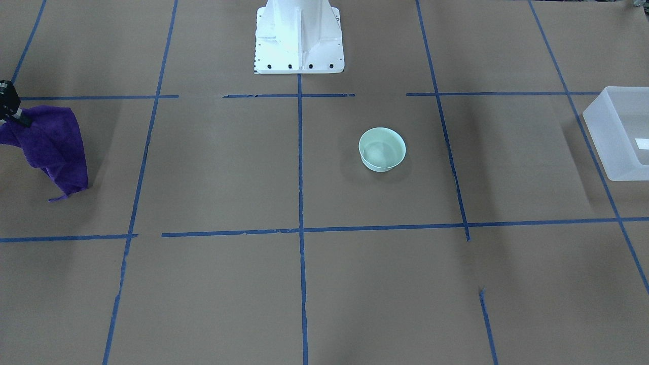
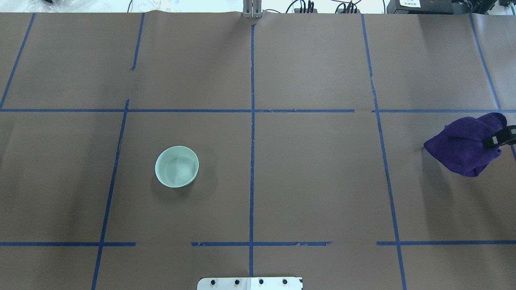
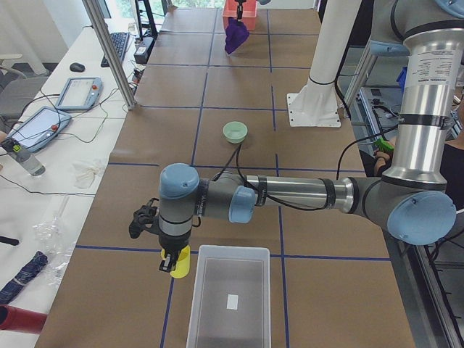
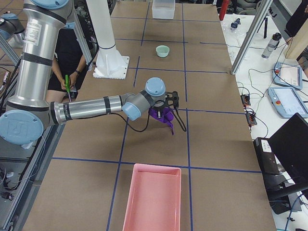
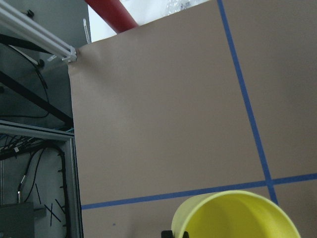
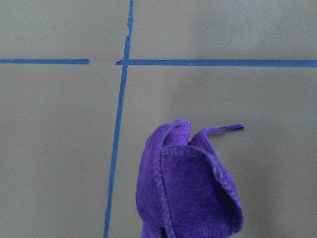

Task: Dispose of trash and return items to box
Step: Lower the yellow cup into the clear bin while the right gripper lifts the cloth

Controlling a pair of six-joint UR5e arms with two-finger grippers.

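My left gripper (image 3: 170, 262) is shut on a small yellow cup (image 3: 181, 265) and holds it above the table, just beside the long side of the translucent white box (image 3: 194, 303). The cup's rim fills the bottom of the left wrist view (image 5: 236, 216). The box also shows at the edge of the front-facing view (image 1: 604, 133). My right gripper (image 2: 501, 139) is shut on a purple cloth (image 2: 463, 146) that hangs from it above the table at the far right; the cloth also shows in the right wrist view (image 6: 188, 191).
A pale green bowl (image 2: 177, 166) stands on the brown paper left of centre, also seen from the front (image 1: 382, 149). A pink tray (image 4: 151, 199) lies at the table's right end. The robot's white base (image 1: 299, 35) stands at the near edge. Blue tape lines grid the table.
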